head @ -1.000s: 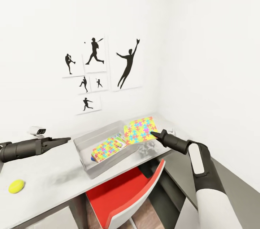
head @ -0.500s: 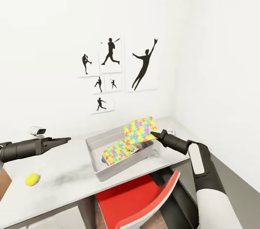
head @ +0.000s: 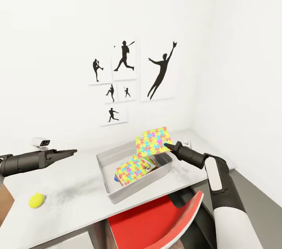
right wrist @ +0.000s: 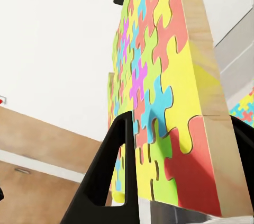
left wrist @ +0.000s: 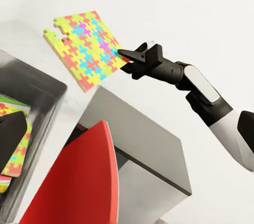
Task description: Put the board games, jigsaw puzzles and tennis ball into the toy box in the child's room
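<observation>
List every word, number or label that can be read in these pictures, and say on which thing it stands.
No text can be read.
Wall pictures: black sports silhouettes, no lettering.
Jigsaw puzzle in the right end effector: coloured pieces only.
Second puzzle in the toy box: no words; the printed box under it is mostly hidden, nothing legible.

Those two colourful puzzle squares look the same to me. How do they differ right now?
The held jigsaw puzzle is pinched at one edge by the right gripper and hangs tilted in the air above the toy box; the other jigsaw puzzle lies nearly flat inside that box, on top of other toys. The held one is free of any surface; the other rests. Both share the same yellow, pink, green and blue interlocking pattern.
</observation>
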